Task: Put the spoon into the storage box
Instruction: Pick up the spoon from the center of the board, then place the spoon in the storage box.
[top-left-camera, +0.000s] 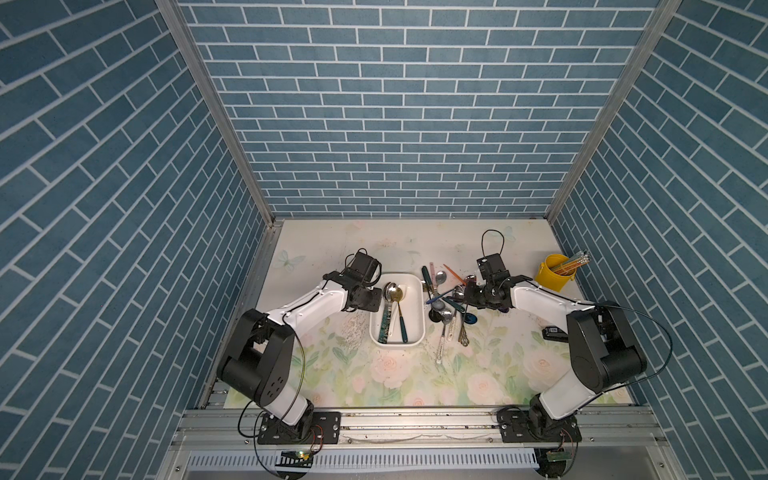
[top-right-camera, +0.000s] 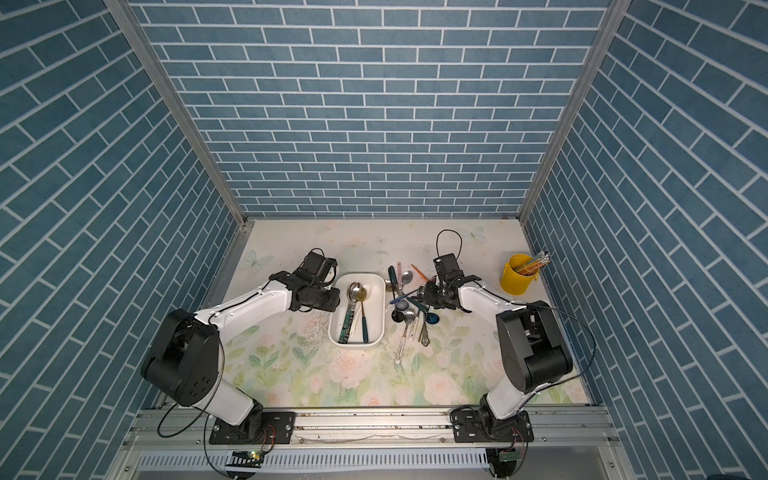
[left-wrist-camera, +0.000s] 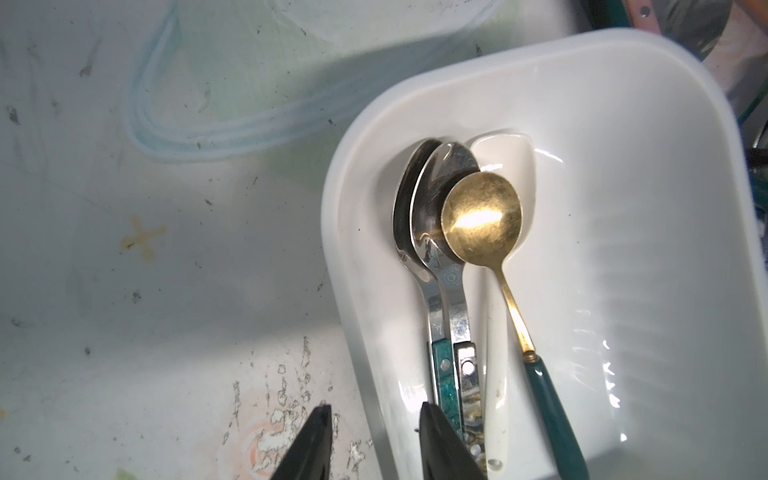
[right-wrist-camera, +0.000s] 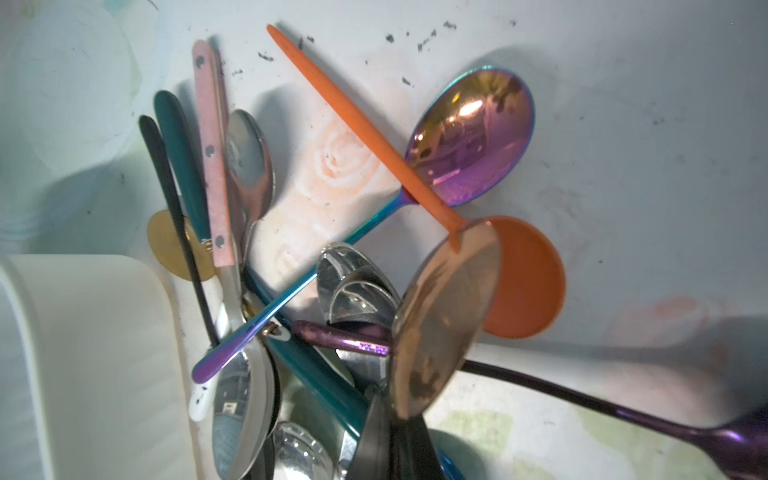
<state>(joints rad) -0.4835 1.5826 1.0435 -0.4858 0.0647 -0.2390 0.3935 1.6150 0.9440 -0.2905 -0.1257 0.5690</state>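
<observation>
The white storage box (top-left-camera: 415, 307) (top-right-camera: 374, 307) sits mid-table and holds several spoons side by side, among them a gold spoon with a green handle (left-wrist-camera: 482, 220). My left gripper (left-wrist-camera: 374, 411) is open and low, one fingertip outside the box's wall (left-wrist-camera: 353, 291) and one inside; it also shows in a top view (top-left-camera: 379, 301). To the right of the box, my right gripper (right-wrist-camera: 399, 440) (top-left-camera: 467, 295) is shut on a copper-bowled spoon (right-wrist-camera: 444, 320) over the loose spoon pile (top-left-camera: 446, 303). That spoon's handle is hidden between the fingers.
The pile holds an orange spoon (right-wrist-camera: 523, 278), an iridescent spoon (right-wrist-camera: 473, 137) and a purple one (right-wrist-camera: 623, 399), crossing one another. A yellow cup with pencils (top-left-camera: 555, 272) stands at the back right. A small black object (top-left-camera: 555, 333) lies by the right arm.
</observation>
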